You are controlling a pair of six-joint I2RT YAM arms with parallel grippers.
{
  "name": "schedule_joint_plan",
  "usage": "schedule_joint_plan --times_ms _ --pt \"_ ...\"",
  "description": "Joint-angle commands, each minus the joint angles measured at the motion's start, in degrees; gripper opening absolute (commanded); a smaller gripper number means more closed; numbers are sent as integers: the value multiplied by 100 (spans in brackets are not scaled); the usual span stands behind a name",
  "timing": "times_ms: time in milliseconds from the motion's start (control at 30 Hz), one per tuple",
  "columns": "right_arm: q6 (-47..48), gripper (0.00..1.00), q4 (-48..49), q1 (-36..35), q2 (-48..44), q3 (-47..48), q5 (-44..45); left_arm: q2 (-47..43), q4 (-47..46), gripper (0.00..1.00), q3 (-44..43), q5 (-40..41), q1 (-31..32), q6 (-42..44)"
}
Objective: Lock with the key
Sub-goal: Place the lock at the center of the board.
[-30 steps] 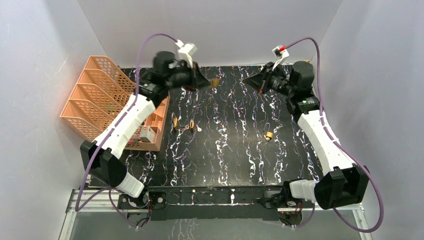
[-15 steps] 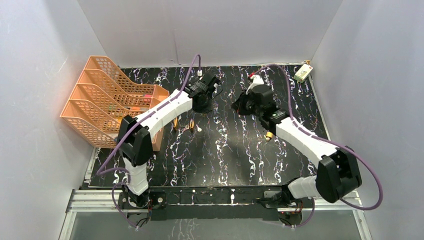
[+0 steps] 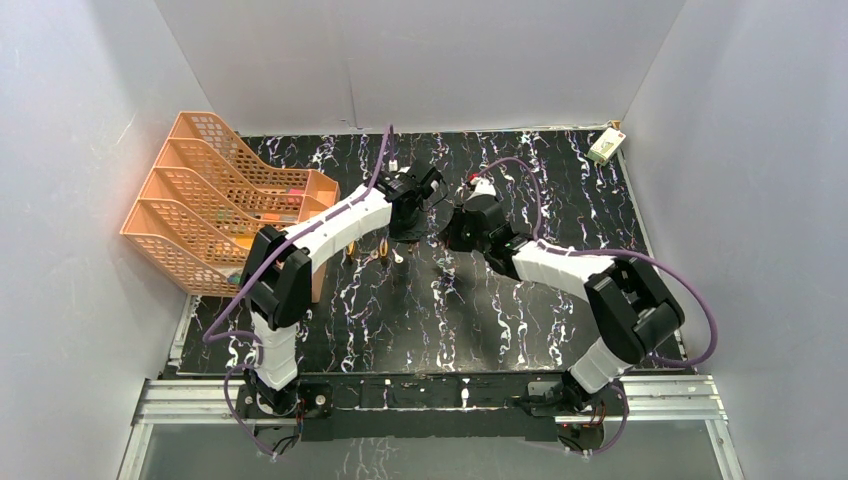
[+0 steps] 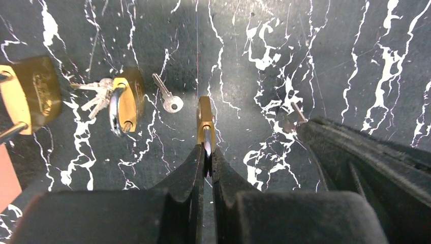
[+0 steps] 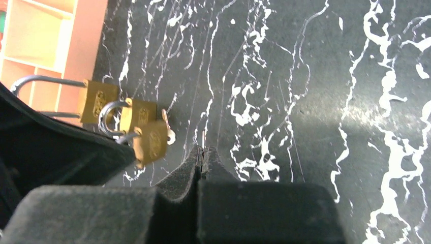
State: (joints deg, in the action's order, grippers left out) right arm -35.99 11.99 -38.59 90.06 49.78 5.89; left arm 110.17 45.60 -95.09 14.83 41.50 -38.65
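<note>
Black marble-look tabletop (image 3: pixel 480 300), white veining, matte, boxed in by plain pale walls. Status: both parts are in hand, mating not done.

- The left gripper (image 4: pixel 207 152) is pinched tight on a brass padlock (image 4: pixel 205 116). It shows edge-on from that wrist cam and looks lifted off the surface, near table centre.
- The right gripper (image 5: pixel 202 151) has its fingers pressed together on a key (image 5: pixel 203 138). Only a thin silver sliver of blade pokes out past the rubbery black pads (image 5: pixel 189 165).
- The key tip is near the brass padlock but apart from it. My read is that nothing is in the keyway yet.
- Left to do: line the blade up with the keyhole, insert, turn, seat the shackle. I can't tell whether the held one's shackle is open or closed.

Clutter lying on the surface below: a long-shackle padlock (image 4: pixel 30 96), a second padlock (image 4: pixel 127 99) with a key bunch, and a loose flat key (image 4: pixel 167 97). The brass bodies are blocky, smooth and shiny, and the shackles are bright bent steel. An orange plastic mesh rack (image 3: pixel 200 190) sits at the left edge.
</note>
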Motion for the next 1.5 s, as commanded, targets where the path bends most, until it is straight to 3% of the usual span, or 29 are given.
schedule_joint_plan --times_ms 0,300,1133,1233,1300,1467 --pt "-143 0 1061 6 221 -8 82 -95 -226 0 199 -285 34 -350" --pt "-278 0 1483 8 802 -75 -79 -50 -526 0 528 -586 -30 -461" --pt "-746 1 1539 -164 1107 -355 -350 101 -712 0 839 -488 -190 -437" --pt "-777 1 1538 -175 1127 -346 -395 101 -694 3 820 -451 -203 -416" --pt "-795 4 1514 -192 1143 -346 -398 113 -683 6 791 -431 -209 -394" --pt "-863 25 1426 -205 1124 -380 -370 143 -603 11 637 -429 -233 -339"
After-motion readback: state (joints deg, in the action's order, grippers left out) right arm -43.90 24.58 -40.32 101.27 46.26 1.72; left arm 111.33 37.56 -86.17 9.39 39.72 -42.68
